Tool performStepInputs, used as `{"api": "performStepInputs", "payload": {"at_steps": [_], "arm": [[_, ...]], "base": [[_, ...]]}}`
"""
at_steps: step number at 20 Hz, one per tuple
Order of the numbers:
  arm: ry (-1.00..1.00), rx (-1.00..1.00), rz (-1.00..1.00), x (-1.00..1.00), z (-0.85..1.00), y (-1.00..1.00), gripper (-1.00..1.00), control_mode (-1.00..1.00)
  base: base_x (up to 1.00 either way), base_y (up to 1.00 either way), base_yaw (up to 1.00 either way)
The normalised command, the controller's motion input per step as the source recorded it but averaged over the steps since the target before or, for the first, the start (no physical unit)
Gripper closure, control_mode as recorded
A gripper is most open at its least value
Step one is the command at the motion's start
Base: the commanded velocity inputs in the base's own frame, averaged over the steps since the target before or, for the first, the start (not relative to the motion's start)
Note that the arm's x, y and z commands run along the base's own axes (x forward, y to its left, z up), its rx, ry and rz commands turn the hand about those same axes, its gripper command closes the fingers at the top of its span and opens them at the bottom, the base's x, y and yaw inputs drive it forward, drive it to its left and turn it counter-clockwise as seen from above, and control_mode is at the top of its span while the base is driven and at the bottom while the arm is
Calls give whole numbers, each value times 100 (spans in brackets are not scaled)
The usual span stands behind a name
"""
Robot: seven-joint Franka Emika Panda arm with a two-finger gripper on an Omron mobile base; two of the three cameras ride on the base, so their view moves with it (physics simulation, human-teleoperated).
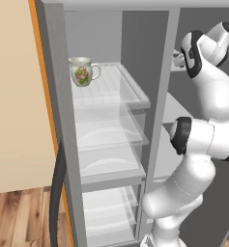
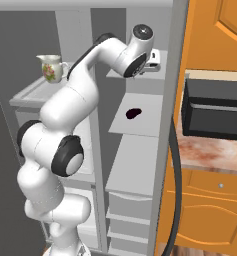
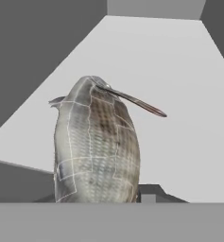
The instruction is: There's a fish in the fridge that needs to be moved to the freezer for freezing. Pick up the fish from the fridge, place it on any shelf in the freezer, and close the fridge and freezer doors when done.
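Left base view: mug [image 1: 84, 71] on the fridge's [image 1: 108, 144] top glass shelf; arm reaches right of it into the freezer [image 1: 193, 96].

Right base view: gripper [image 2: 155, 59] above the freezer shelf [image 2: 145, 125], over a dark object.

Hand view: fish [image 3: 95, 146] clamped between the fingers, hanging above the shelf [image 3: 179, 71].

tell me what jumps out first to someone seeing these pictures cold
The fish looms large in the hand view, held in the shut gripper above a pale grey freezer shelf. From the base views, the big white arm reaches into the narrower freezer, where a dark blot lies on a lower shelf. A white floral mug stands on the top glass shelf of the fridge.
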Motion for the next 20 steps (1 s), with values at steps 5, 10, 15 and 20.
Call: {"api": "performStepInputs", "payload": {"at_steps": [5,10,15,20], "arm": [[0,0,0,46,-6,0,100,-100],[1,0,2,43,-2,-8,100,-100],[0,0,3,24,-26,-3,100,-100],[0,0,1,16,-22,0,-100,-100]], "base": [[0,0,0],[0,0,0],[0,0,0],[0,0,0]]}}
